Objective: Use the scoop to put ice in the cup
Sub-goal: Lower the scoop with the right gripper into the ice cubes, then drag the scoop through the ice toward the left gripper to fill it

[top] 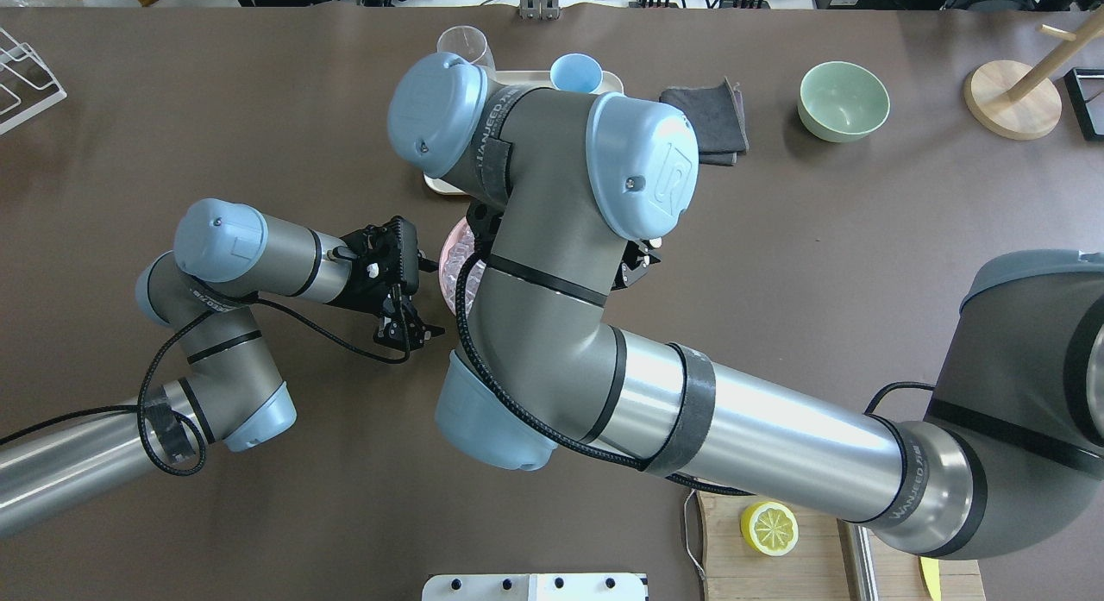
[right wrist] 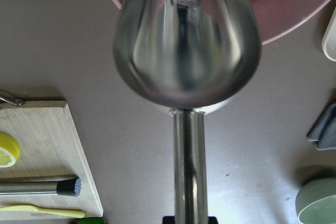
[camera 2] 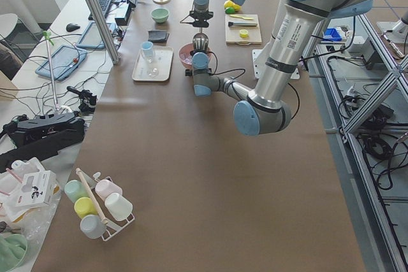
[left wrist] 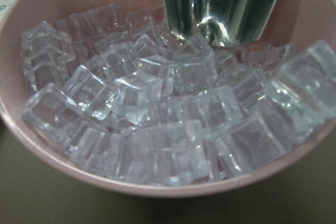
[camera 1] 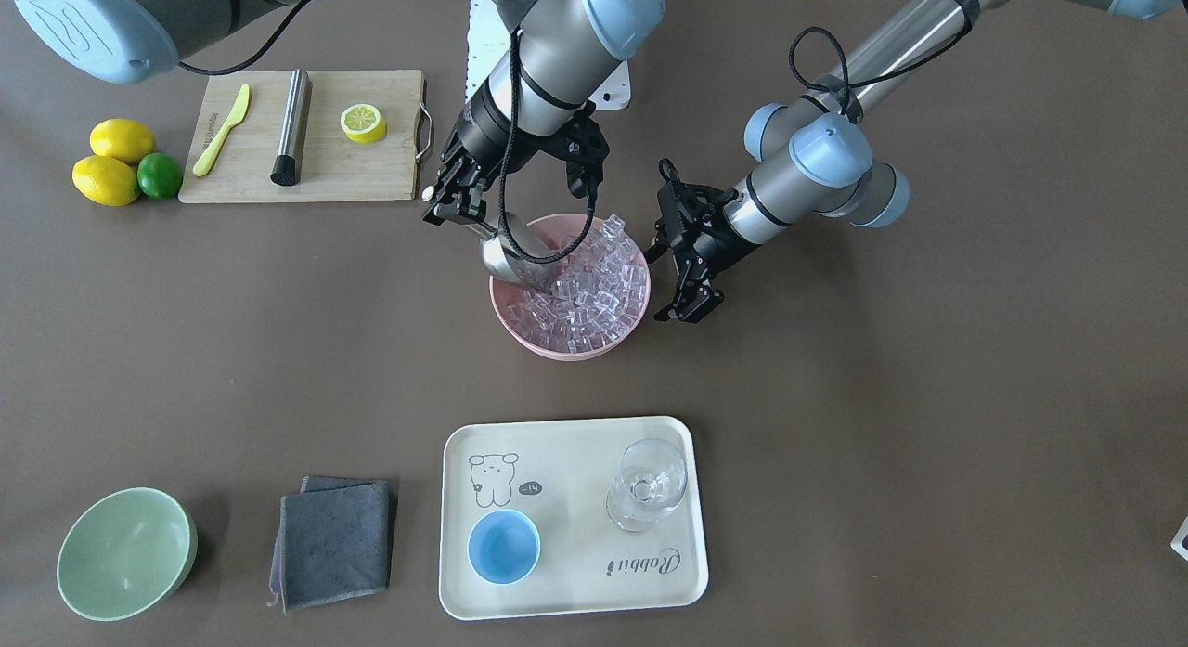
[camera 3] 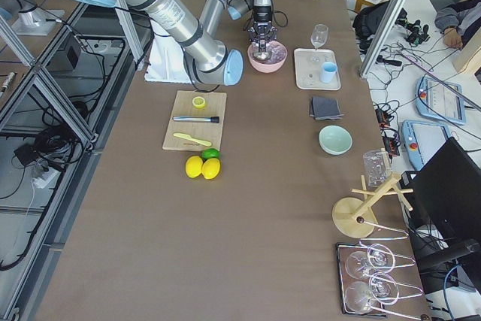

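Steel scoop (camera 1: 502, 263) in ice (camera 1: 594, 285), right jaws clamped | left jaws wide beside pink bowl (camera 1: 557, 350)

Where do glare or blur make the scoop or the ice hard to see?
Right wrist view: the scoop takes up the middle of the frame, its steel mirroring dark streaks. Left wrist view: the nearest ice is soft, out of focus.
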